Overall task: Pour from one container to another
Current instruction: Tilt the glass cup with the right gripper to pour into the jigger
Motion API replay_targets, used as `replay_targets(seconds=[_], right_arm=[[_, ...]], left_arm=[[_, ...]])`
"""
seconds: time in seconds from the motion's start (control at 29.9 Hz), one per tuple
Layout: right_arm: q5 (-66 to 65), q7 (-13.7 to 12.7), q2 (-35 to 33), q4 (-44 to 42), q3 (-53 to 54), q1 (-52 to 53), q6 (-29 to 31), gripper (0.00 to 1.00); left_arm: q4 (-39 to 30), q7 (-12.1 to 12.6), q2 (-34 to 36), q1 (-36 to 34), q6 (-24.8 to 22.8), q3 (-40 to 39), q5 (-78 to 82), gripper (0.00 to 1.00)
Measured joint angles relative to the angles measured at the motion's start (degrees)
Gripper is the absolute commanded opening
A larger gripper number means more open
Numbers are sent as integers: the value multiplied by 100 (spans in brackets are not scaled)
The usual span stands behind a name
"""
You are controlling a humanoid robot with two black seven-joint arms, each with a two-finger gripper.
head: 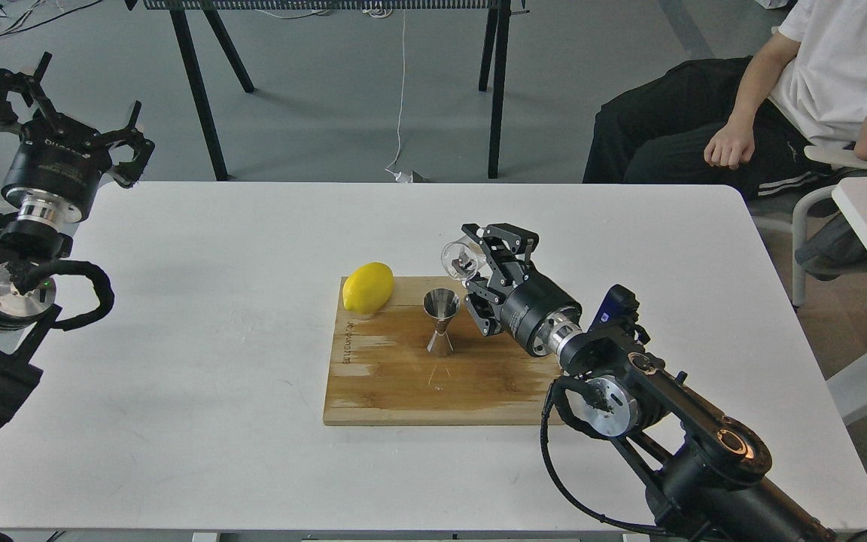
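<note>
The small clear cup (457,257) hangs in the air, tipped on its side, held by my right gripper (475,265), which is shut on it. It sits just up and to the right of the steel jigger (441,322). That hourglass-shaped jigger stands upright near the middle of the wooden cutting board (388,384). Off the table's far left corner my left gripper (65,102) is raised, its fingers spread open and holding nothing.
A yellow lemon (368,287) lies on the board's far left corner. The board rests on a white table (200,339). A seated person (780,98) is at the far right, and black table legs (200,90) stand behind the table.
</note>
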Motion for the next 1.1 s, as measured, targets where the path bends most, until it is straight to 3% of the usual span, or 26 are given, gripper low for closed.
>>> replay_targets(seconds=[1.1], right_arm=[[-1861,89,0,-40,-582,66,-682,31]], left_arm=[[79,-18,-5,1,-26,-1,-6,100]])
